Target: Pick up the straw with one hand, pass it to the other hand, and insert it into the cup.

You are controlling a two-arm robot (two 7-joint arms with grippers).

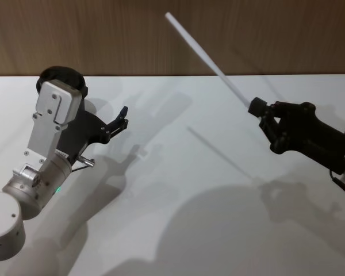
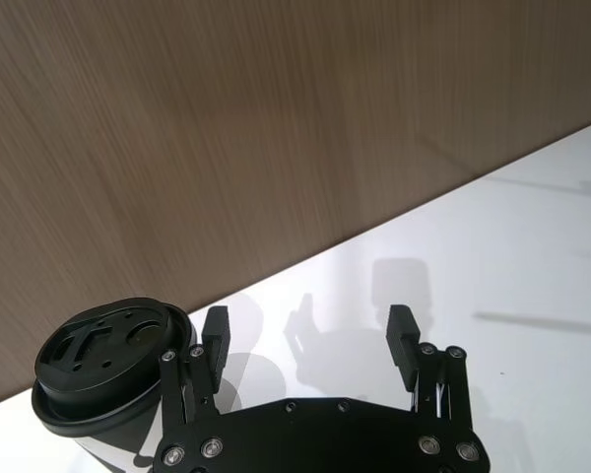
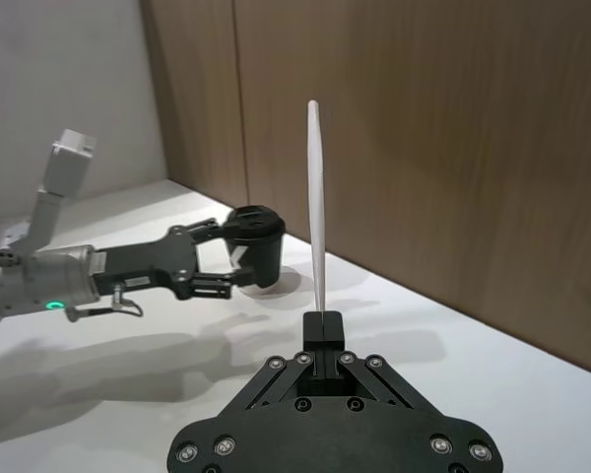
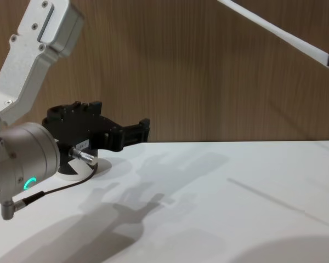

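Straw: the straw (image 1: 210, 57) was up in the air over the right side of the worktop (image 1: 190, 190). It was slanted, and its top end leaned toward the wood wall (image 1: 132, 34).
Right gripper: the right gripper (image 1: 257, 107) was all black. It hung above the worktop near the right edge. Its fingers were pressed tight on the low end of the straw, as the right wrist view showed (image 3: 323, 325).
Left gripper: the left gripper (image 1: 122, 119) was over the back left part of the worktop. Its fingers (image 2: 215, 330) were spread wide with nothing between them.
Cup: the cup (image 2: 103, 360) stood by the back edge, near the left corner, with its black lid on. It was just beside the left gripper and outside its fingers.
In the way: the left arm's silver wrist (image 1: 54, 112) hid most of the cup in the head view. The left gripper was between the straw and the cup.
Other things: a green light (image 4: 27, 183), a metal plug (image 4: 82, 155) and a thin black cable (image 4: 60, 189) were on the left wrist. Grey shadows lay across the worktop.
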